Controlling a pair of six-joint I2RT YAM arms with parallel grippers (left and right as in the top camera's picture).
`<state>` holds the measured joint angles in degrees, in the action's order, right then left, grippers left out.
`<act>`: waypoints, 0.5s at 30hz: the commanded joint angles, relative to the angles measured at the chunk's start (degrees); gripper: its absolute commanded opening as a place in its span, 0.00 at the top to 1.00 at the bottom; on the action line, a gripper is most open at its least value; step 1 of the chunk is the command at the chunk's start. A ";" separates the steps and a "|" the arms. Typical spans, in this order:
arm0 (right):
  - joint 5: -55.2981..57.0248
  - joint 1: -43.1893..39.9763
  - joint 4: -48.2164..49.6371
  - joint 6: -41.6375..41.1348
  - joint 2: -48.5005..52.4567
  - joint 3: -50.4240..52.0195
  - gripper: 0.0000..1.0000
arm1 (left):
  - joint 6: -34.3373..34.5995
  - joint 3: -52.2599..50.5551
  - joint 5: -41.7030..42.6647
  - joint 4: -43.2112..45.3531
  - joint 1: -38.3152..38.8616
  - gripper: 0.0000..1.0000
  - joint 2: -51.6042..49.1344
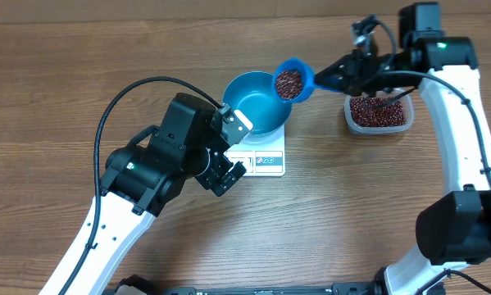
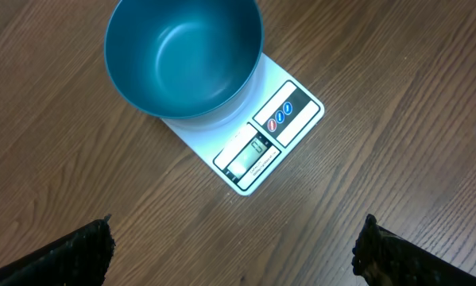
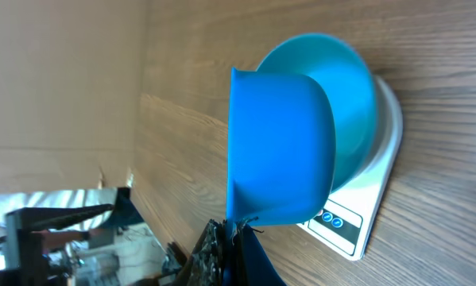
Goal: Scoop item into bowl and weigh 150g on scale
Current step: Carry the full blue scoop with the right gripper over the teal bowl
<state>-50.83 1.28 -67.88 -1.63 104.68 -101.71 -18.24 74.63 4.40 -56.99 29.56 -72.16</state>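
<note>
The blue bowl point(image 1: 253, 105) point(image 2: 182, 56) stands empty on the white scale point(image 1: 268, 159) point(image 2: 276, 137). My right gripper point(image 1: 337, 77) point(image 3: 238, 238) is shut on the handle of a small blue scoop point(image 1: 293, 82) point(image 3: 281, 151). The scoop is full of dark red-brown beans point(image 1: 289, 82) and hangs at the bowl's right rim. In the right wrist view the scoop's underside covers much of the bowl point(image 3: 355, 111). My left gripper point(image 1: 237, 149) point(image 2: 234, 254) is open with nothing in it, just left of the scale's front.
A clear rectangular tub point(image 1: 379, 113) holding more beans sits right of the scale, under the right arm. The left arm's black cable loops over the table at left. The scale's display point(image 2: 252, 154) faces the left wrist camera.
</note>
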 commanded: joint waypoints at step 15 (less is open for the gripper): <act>23.28 13.29 6.78 -5.84 0.17 -1.88 0.96 | -1.05 1.29 -0.37 0.26 -0.39 0.01 0.15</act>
<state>-31.86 13.63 -61.98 -6.35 104.68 -101.71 -18.24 74.63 4.40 -56.99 29.56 -72.16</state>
